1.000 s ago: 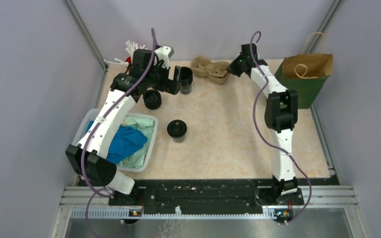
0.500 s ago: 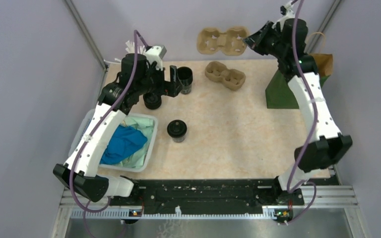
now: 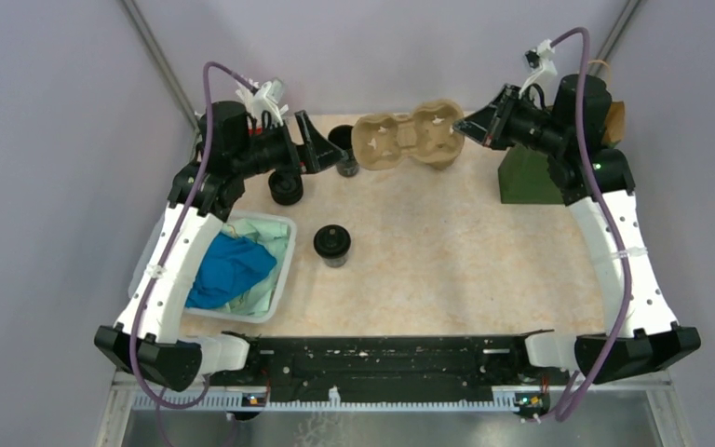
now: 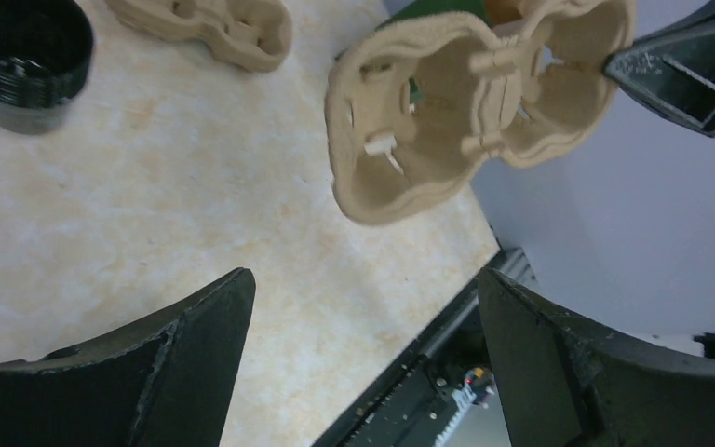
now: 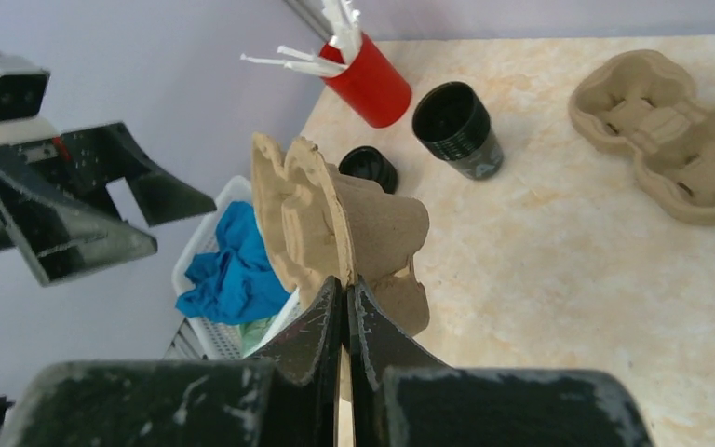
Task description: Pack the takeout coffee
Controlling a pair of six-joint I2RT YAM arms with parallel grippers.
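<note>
The takeout coffee, a lidded black cup (image 3: 332, 244), stands on the table in front of the arms, apart from both grippers. A second dark lidded cup (image 3: 286, 186) stands under my left arm and also shows in the right wrist view (image 5: 370, 168). An open black cup (image 3: 344, 158) stands at the back; it also shows in the left wrist view (image 4: 23, 60). My left gripper (image 3: 309, 154) is open and empty in the air (image 4: 363, 279). My right gripper (image 3: 465, 126) is shut on the rim of a brown pulp tray (image 3: 405, 140) held above the table (image 5: 347, 284).
A second pulp tray (image 5: 680, 135) lies on the table at the back (image 4: 205, 28). A red cup of white sticks (image 5: 368, 84) stands at the back left. A white bin (image 3: 289, 251) with blue cloth is at the left. A green and brown paper bag (image 3: 526, 177) stands at the right.
My right gripper lifted one pulp tray off the stack, then brought it toward the middle. My left gripper rose beside the open cup and tilted up.
</note>
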